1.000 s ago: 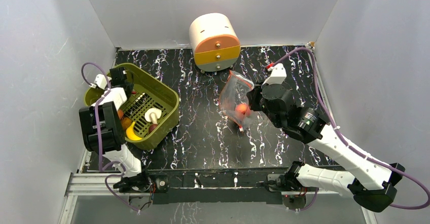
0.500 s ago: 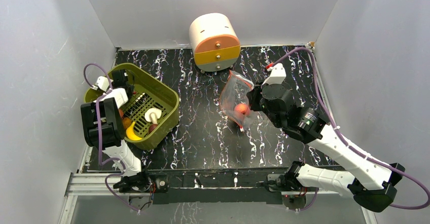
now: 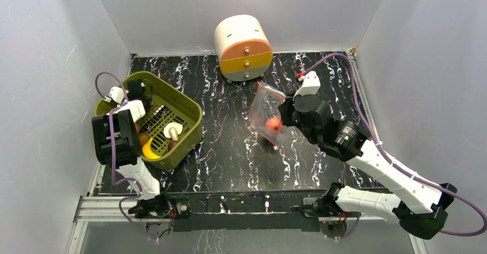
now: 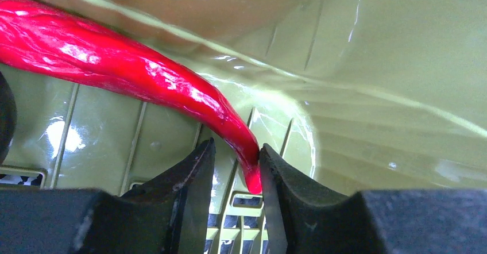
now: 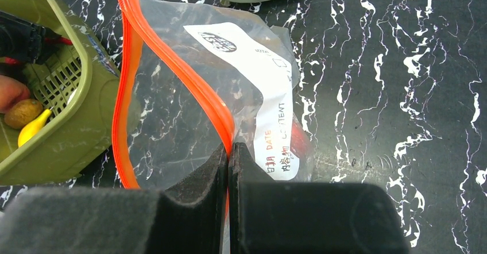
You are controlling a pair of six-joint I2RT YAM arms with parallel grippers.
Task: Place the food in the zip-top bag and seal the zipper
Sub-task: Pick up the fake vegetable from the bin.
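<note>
Two grippers barely moved: left gripper [image 4: 235,159], part-open, straddles a red chili [image 4: 143,76] tip in the basket [image 3: 192,129]; right gripper [image 5: 228,150], shut on the zipper [image 5: 123,93], holds the zip-top bag [image 5: 172,127], one fruit [image 3: 274,123] inside, agape mid-tabletop [image 3: 230,147]; next pick pending.

Red pepper [image 4: 132,73] partly out of view

White walls [image 3: 172,12], blk marbled tabletop [image 3: 230,145].

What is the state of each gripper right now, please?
Left gripper: fingers open, straddling the tip of the red chilli in the basket.
Right gripper: closed on the zipper of the zip-top bag.
</note>
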